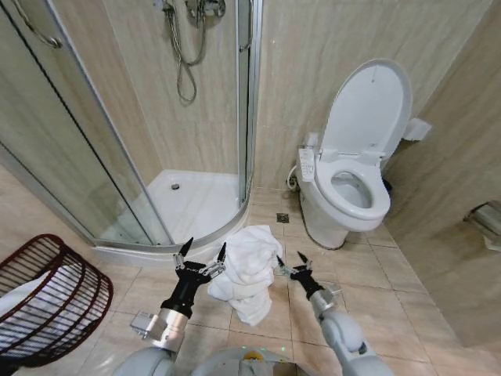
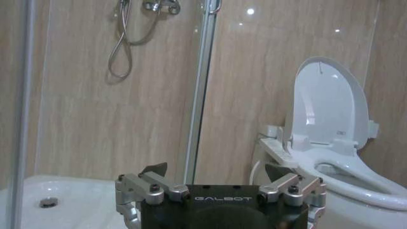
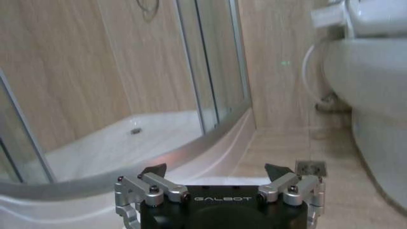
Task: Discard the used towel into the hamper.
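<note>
A crumpled white towel (image 1: pixel 249 270) lies on the tiled floor in front of the shower, between my two grippers. My left gripper (image 1: pixel 202 252) hovers just left of the towel, open with nothing between its fingers. My right gripper (image 1: pixel 291 261) is just right of the towel, also open and holding nothing. The hamper (image 1: pixel 48 299), a dark red-brown wire basket, stands upright at the far left with pale cloth inside it. From the left wrist, the left gripper (image 2: pixel 218 171) shows its spread fingertips; the right gripper (image 3: pixel 216 170) looks the same from the right wrist.
A curved glass shower enclosure (image 1: pixel 133 157) with a white tray (image 1: pixel 196 205) stands behind the towel. A white toilet (image 1: pixel 354 188) with its lid raised stands at the right. A floor drain (image 1: pixel 282 218) sits between them. Tiled walls close the room.
</note>
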### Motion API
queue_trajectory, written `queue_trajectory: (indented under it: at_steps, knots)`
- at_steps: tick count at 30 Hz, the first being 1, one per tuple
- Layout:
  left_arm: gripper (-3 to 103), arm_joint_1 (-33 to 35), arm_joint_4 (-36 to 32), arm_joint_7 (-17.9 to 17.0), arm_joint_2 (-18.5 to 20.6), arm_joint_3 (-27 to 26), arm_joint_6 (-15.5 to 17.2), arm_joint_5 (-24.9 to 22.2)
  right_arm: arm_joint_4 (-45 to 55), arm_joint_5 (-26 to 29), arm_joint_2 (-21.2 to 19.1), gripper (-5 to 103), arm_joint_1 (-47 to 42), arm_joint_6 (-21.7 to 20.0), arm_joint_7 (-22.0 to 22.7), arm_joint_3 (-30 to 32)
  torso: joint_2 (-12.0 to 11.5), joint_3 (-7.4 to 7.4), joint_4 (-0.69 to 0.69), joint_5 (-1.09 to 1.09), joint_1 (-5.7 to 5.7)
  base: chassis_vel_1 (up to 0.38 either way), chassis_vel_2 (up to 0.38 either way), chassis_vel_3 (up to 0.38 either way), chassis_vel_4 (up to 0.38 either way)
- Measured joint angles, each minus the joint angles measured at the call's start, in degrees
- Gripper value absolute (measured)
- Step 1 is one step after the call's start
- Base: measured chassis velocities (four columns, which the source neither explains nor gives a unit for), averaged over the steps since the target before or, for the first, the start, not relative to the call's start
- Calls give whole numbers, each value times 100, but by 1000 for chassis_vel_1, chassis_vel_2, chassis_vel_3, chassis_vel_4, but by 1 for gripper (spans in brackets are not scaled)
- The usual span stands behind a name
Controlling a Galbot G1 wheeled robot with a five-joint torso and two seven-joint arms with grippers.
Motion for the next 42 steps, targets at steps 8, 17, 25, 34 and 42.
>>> queue_trajectory:
  at_steps: [8, 17, 25, 34, 42]
  knots:
    - [100, 0, 0, 0, 0, 0, 0, 0, -427, 94, -207, 100, 123, 35, -93, -154, -50, -33, 0, -1, -16, 0, 0, 0, 0]
    - [100, 0, 0, 0, 0, 0, 0, 0, -651, -3, -198, 100, 141, 230, -103, -136, -159, -116, 0, 0, -40, 21, 24, 23, 28]
    - [100, 0, 0, 0, 0, 0, 0, 0, -901, -11, -197, 100, 248, 320, -83, -41, -268, -216, 0, 0, -43, 89, 85, 80, 81]
    - [100, 0, 0, 0, 0, 0, 0, 0, -1376, -25, -180, 100, 566, 388, 51, -22, -347, -303, 0, 0, -44, 112, 117, 118, 121]
    - [100, 1, 0, 0, 0, -1, 0, 0, -2374, -46, -86, 100, 1097, 285, 126, 55, -347, -302, 2, -1, -44, 98, 102, 105, 93]
